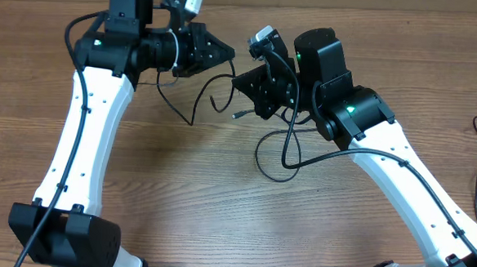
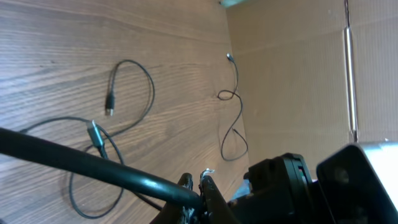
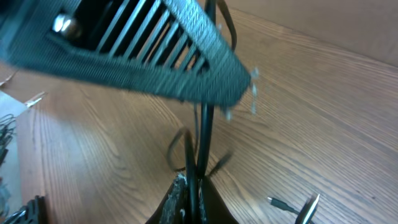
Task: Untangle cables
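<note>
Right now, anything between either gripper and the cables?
Nothing visible. The left gripper and right gripper are each shut on a strand of the cables, their tips close together.

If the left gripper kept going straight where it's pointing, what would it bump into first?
Probably the right gripper, just ahead of the left gripper, though heights are hard to judge from above.

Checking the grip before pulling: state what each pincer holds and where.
Each is shut on a black cable mid-cord, not at an end: left pincer, right pincer.
</note>
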You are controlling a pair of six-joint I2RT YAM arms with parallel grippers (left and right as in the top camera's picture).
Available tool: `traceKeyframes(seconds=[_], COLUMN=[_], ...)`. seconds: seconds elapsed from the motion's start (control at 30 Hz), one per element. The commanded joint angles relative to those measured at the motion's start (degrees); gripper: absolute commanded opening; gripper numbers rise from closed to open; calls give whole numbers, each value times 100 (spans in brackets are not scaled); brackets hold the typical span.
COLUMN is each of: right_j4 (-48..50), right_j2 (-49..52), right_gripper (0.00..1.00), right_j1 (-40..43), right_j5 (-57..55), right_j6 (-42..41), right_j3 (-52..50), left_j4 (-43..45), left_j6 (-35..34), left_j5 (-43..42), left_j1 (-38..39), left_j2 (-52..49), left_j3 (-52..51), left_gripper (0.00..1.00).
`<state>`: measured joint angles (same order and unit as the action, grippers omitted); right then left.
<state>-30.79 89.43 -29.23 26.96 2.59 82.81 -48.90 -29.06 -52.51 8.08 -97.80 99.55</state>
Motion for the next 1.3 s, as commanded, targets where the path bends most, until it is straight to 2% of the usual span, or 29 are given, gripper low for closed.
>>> traceKeyframes(seconds=[0.0,0.6,0.83,0.87,0.93,1.07,1.13,1.2,1.27], right_j4=[72,94,271,271,243,184,184,229,271], right_j2=[-44,-44,-44,-44,-44,-44,-46,-50,-57], right_gripper=[5,13,15,14,4,4,4,4,4], right_j1=[26,4,4,4,7,57,151,297,514], right_j5=[-448,-595,-592,-592,-595,-601,-706,-828,-938], right_j6=[20,50,70,70,70,66,42,42,42], right_j3=[20,20,20,20,20,20,22,26,87], left_j4=[-17,-13,-13,-13,-13,-17,-22,-74,-177], left_j6=[-155,-680,-697,-697,-693,-680,-581,-468,-409], left_j5=[-157,-125,-592,-638,-675,-501,-313,-24,284], left_j1=[146,225,289,289,284,278,278,278,278], left_j2=[4,4,4,4,4,4,4,4,4], left_j3=[-24,-24,-24,-24,-24,-24,-24,-24,-24], left_gripper=[4,4,4,4,4,5,24,50,66])
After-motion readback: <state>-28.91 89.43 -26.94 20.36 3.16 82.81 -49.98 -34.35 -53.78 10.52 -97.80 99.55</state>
